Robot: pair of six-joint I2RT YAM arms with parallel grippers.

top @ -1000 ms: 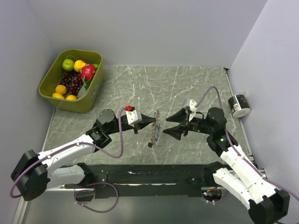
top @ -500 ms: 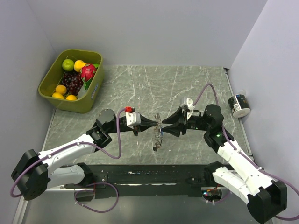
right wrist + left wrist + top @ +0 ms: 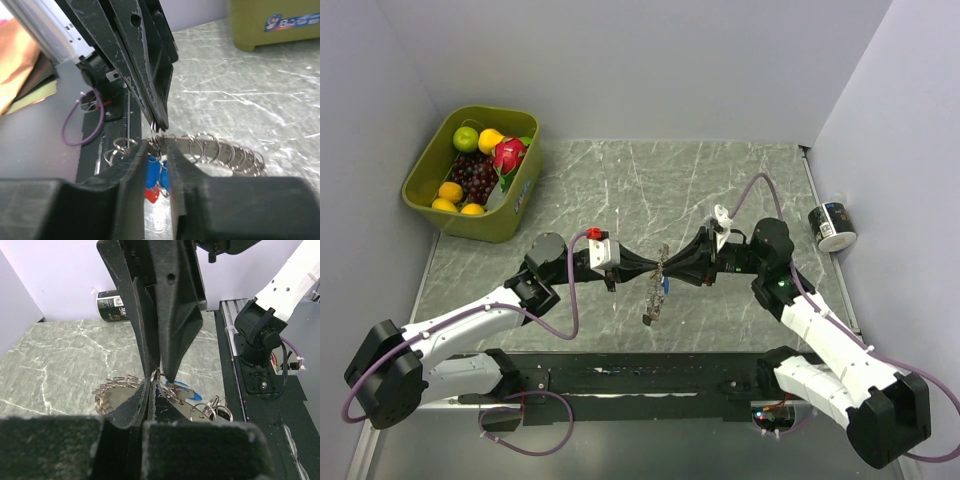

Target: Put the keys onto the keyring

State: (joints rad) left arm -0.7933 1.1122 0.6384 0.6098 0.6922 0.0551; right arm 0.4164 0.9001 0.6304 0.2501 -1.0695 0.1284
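Note:
The keyring (image 3: 655, 297), a silvery band hung with many small wire loops, hangs over the table's middle between both grippers. My left gripper (image 3: 653, 268) is shut on one small loop at its top; the left wrist view shows the closed tips (image 3: 151, 382) pinching that loop, with the band (image 3: 117, 390) curving below. My right gripper (image 3: 667, 270) meets it from the right. In the right wrist view its jaws (image 3: 157, 145) stand a narrow gap apart around the same loop, not pressed on it. Blue keys (image 3: 154, 167) and a red key (image 3: 151, 194) dangle below.
A green bin (image 3: 427, 168) of fruit stands at the far left. A black-and-white can (image 3: 833, 227) lies by the right wall. A black rail (image 3: 640, 375) runs along the near edge between the arm bases.
My right gripper has moved left up to the keyring and narrowed its jaws around the top loop. The left gripper has stayed shut, and the keyring has swung slightly.

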